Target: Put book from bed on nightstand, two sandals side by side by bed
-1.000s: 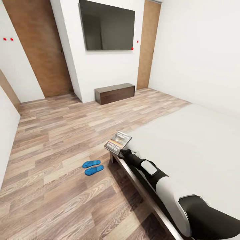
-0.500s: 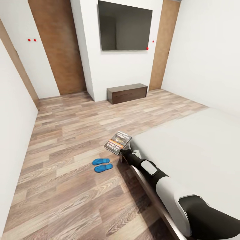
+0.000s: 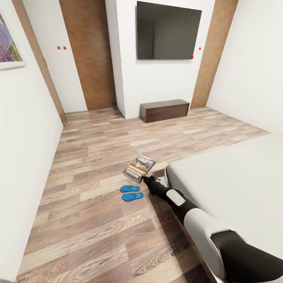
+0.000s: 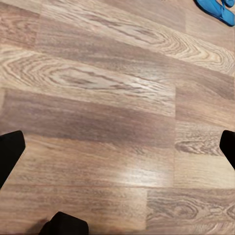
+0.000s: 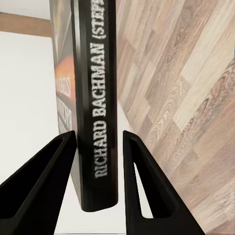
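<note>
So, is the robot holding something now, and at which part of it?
Yes. The right gripper holds the book, with the fingers on its two covers at the spine end. The left gripper holds nothing.

I see bright, even, diffuse light; the sandals [image 3: 131, 193] cast only faint shadows. The floor [image 4: 117, 122] shows mild glare, and walls lean at the edges.
</note>
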Controlling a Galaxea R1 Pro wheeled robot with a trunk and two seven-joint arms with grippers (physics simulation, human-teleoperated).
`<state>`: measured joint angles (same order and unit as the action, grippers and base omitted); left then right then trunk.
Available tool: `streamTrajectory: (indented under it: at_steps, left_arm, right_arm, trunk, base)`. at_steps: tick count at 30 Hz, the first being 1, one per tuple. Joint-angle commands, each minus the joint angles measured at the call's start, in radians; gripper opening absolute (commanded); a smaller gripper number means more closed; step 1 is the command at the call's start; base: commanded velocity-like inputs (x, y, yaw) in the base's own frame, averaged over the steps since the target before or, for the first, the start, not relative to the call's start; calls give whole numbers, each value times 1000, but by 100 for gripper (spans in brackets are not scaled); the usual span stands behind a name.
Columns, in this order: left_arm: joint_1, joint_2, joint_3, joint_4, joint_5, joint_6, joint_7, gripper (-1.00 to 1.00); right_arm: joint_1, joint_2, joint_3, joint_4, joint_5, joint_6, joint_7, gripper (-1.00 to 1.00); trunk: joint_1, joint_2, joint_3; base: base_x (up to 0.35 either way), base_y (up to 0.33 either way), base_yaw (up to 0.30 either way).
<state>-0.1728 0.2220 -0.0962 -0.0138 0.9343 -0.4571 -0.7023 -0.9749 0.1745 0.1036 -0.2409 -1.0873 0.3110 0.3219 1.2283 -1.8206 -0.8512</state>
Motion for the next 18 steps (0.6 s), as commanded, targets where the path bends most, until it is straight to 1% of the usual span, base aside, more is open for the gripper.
streamTrajectory:
  at_steps: [1, 6, 18]
  left_arm:
    - [-1, -1, -8, 1, 7, -4, 1, 100]
    - [-1, -3, -8, 1, 4, -5, 14, 100]
    - [-1, -4, -8, 0, 4, -4, 20, 100]
  right_arm:
    - [-1, 0, 2, 0, -8, 2, 2, -100]
    - [-1, 0, 2, 0, -8, 3, 2, -100]
    - [-1, 0, 3, 0, -8, 3, 2, -100]
  trunk:
    - [0, 0, -1]
    - [0, 0, -1]
    - [0, 0, -1]
  base:
    - [0, 0, 238]
    - [0, 0, 238]
    - [0, 0, 238]
